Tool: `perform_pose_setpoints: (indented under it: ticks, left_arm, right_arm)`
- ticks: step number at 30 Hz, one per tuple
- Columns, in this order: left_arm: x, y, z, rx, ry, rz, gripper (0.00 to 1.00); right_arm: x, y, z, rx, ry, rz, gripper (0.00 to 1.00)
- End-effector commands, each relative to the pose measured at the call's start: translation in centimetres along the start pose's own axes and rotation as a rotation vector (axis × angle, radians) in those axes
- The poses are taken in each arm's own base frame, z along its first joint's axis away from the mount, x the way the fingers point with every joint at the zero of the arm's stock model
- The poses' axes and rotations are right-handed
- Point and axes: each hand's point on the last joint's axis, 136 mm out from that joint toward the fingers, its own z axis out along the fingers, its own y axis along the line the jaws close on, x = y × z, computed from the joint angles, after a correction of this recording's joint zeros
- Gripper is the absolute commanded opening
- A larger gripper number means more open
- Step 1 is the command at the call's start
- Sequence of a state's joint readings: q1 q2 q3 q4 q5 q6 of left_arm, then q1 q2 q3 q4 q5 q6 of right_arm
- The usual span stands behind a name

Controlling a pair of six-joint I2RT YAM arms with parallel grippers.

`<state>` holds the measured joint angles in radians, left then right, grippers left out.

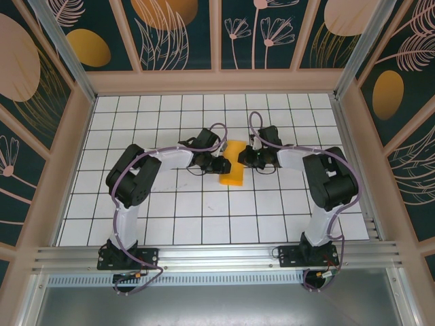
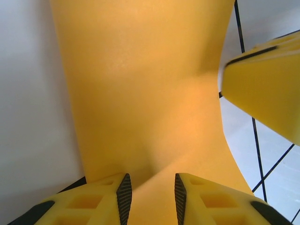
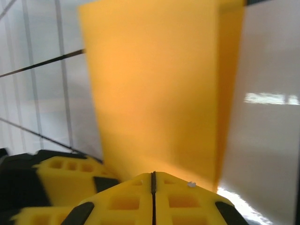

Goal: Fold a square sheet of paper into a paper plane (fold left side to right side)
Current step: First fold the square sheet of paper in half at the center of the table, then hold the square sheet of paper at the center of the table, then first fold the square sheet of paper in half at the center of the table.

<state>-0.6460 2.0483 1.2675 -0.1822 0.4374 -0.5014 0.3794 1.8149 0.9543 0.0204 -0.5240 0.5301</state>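
White gridded table [image 1: 204, 210] forms the floor of a booth whose walls [image 1: 177, 34] carry leaf and flower prints. From above, the two arms reach in toward each other. The orange-yellow square sheet of paper [image 1: 234, 171] sits between the left pincer [image 1: 219, 165] and the right pincer [image 1: 247, 158], close against both. It looks narrower than it is long, though whether it is folded or raised cannot be told from here.

Left wrist camera: the left pincer [image 2: 150, 190] has its jaws apart, black pads [image 2: 124, 197] facing across a clear gap, nothing clamped. The sheet shows in that gap and runs on ahead of the tips. On the right it curls upward toward a yellow finger [image 2: 262, 84] of the right pincer.

Right wrist camera: the right pincer [image 3: 153, 180] has its fingers pressed together with only a thin seam between them, and the sheet is just beyond their tips. Ahead of them the sheet rises as a broad face, with a darker strip along its right side.
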Motion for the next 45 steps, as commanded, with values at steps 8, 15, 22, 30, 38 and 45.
perform_pose_setpoints:
  ticks: [8, 15, 22, 30, 38, 45]
  left_arm:
    - [2.9, 2.7, 1.5, -0.073, 0.081, -0.036, 0.34]
    - [2.9, 2.8, 1.4, -0.078, 0.081, -0.03, 0.34]
    - [3.4, 2.1, 1.0, -0.041, 0.09, 0.0, 0.37]
    - [5.7, 0.4, 0.1, 0.038, 0.12, 0.064, 0.37]
    - [9.5, -0.2, -0.3, 0.065, 0.173, 0.085, 0.34]
    - [12.3, -1.0, -1.0, 0.084, 0.208, 0.097, 0.34]
  right_arm:
    - [-1.5, 4.1, 2.4, -0.149, 0.038, -0.033, 0.08]
    - [-1.7, 2.3, 4.2, -0.069, 0.061, -0.029, 0.07]
    - [0.2, -2.1, 5.6, 0.085, 0.118, 0.019, 0.07]
    - [1.1, -3.4, 5.8, 0.12, 0.134, 0.045, 0.07]
    - [0.8, -3.3, 5.7, 0.121, 0.129, 0.049, 0.07]
    - [1.1, -3.2, 5.9, 0.12, 0.135, 0.052, 0.07]
